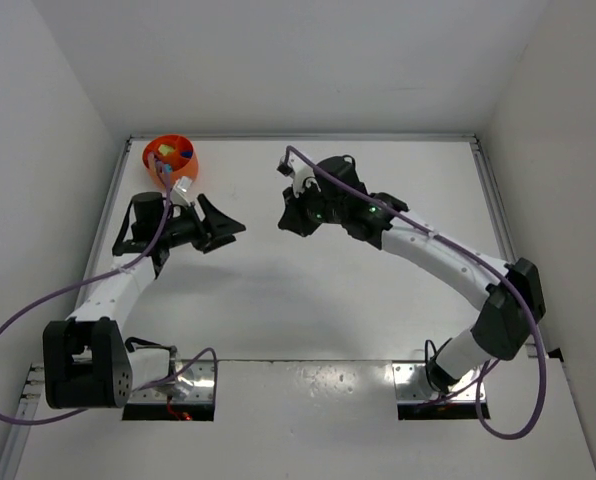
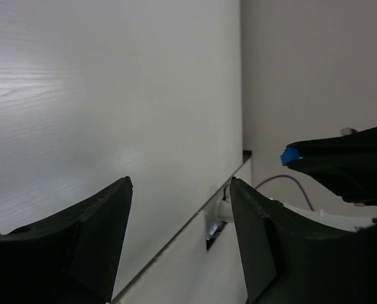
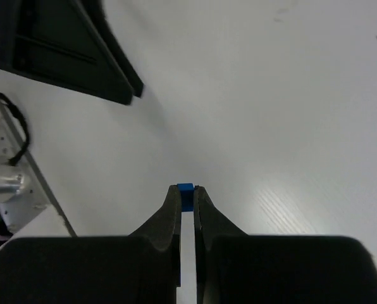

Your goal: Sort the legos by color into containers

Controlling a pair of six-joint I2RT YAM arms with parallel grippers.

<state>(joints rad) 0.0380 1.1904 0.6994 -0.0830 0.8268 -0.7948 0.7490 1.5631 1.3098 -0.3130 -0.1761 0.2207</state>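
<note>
My right gripper [image 3: 186,197] is shut on a tiny blue lego [image 3: 186,188], pinched at its fingertips above the bare white table. In the left wrist view the same blue lego [image 2: 290,156] shows at the tip of the right gripper's dark fingers [image 2: 340,161]. Facing it, my left gripper [image 2: 181,183] stands open with nothing between its fingers. From above, the left gripper [image 1: 225,215] and right gripper [image 1: 283,226] point at each other mid-table. The orange bowl [image 1: 150,152] sits at the far left corner, with a few legos [image 1: 168,153] inside.
White walls close in the table on the left, back and right. A raised strip [image 1: 490,190] runs along the right edge. The left gripper's dark fingers [image 3: 68,54] fill the upper left of the right wrist view.
</note>
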